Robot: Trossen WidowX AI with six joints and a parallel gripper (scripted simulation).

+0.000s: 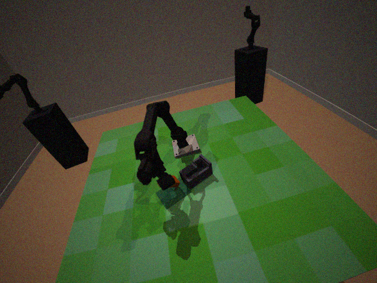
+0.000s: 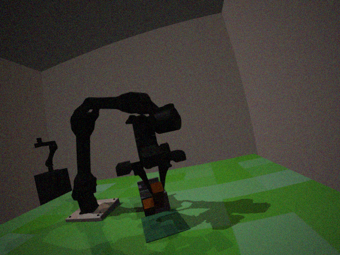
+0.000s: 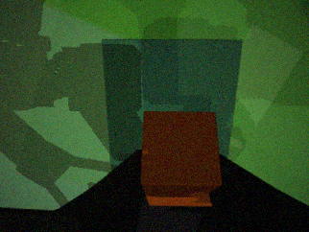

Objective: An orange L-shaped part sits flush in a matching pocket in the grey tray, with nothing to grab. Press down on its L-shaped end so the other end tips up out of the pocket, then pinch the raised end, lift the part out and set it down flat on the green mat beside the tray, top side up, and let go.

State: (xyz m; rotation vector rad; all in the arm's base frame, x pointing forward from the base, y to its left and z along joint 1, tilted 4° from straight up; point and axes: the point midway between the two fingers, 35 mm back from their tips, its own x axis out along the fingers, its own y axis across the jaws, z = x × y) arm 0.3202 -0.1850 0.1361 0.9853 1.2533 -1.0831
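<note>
Top view: your black pincer (image 1: 169,181) sits at the centre of the frame, clenched on the orange L-shaped part (image 1: 175,180), of which only a small orange corner shows past the fingers. The dark grey tray with its open pocket (image 1: 196,170) lies just beside the pincer at its 2 o'clock, and the part is out of that pocket. The darker teal-green square mat (image 1: 171,196) lies just below the pincer at its 6 o'clock. The white square base plate (image 1: 186,146) of your arm stands at the tray's 11 o'clock, on the green chequered surface (image 1: 274,188).

Exterior view: the black six-joint arm (image 2: 85,153) arches over from its base plate (image 2: 94,210) at 9 o'clock and points the pincer (image 2: 152,182) downward. The part (image 2: 153,194) hangs tilted between the fingers, one orange face above another, in front of the tray (image 2: 161,201). The mat (image 2: 165,224) lies at the part's 6 o'clock; you cannot tell here whether the part's lower end touches anything.

Wrist view: the part (image 3: 181,153) fills the lower centre, with the mat (image 3: 192,77) spread at its 12 o'clock and the arm's shadows crossing the surface (image 3: 269,158).
</note>
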